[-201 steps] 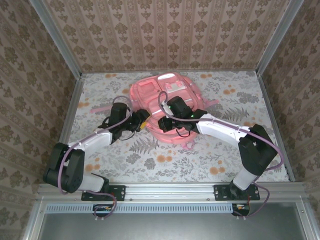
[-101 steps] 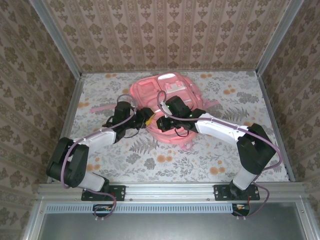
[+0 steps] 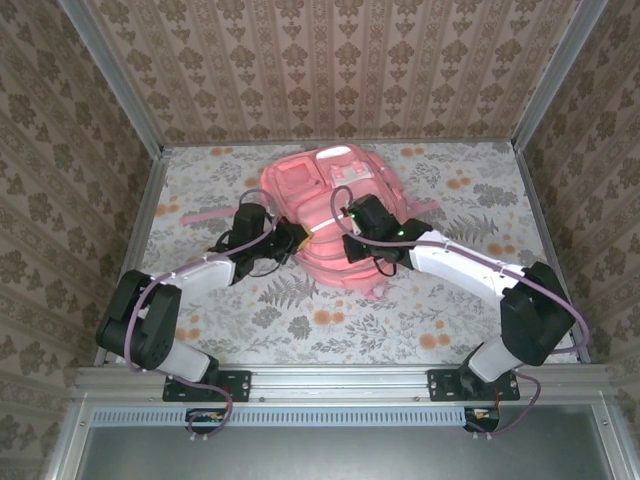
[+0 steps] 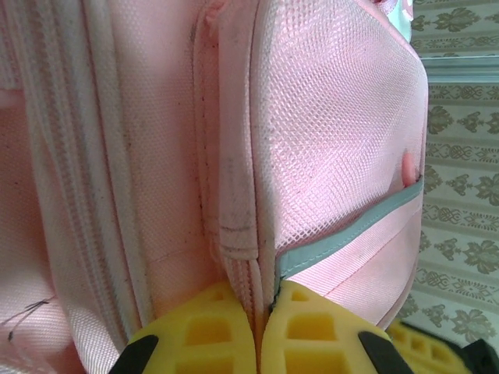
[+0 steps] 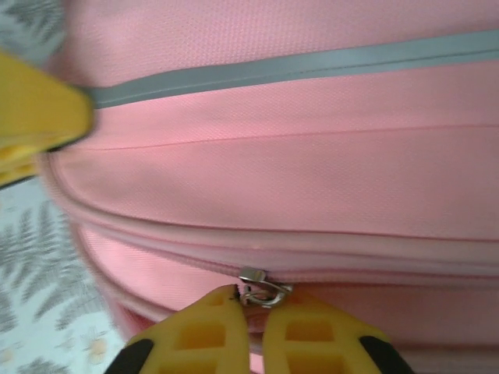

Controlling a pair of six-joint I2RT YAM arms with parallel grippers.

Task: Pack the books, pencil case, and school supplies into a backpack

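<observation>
Top external: floral table (image 3: 450, 300), wallpapered walls (image 3: 330, 70); left claw (image 4: 261, 312) and right claw (image 5: 249, 312) seem clamped on backpack (image 3: 300, 185).

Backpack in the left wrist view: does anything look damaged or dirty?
The backpack looks a little worn: dark smudges along the seam beside the mesh pocket, and a loose thread at lower left. No tear shows.

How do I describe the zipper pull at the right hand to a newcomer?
Find the pink backpack on the table. On its pink zipper track, at the yellow fingertips of the right hand, sits a small silver pull. It's the only shiny metal against pink fabric.
</observation>
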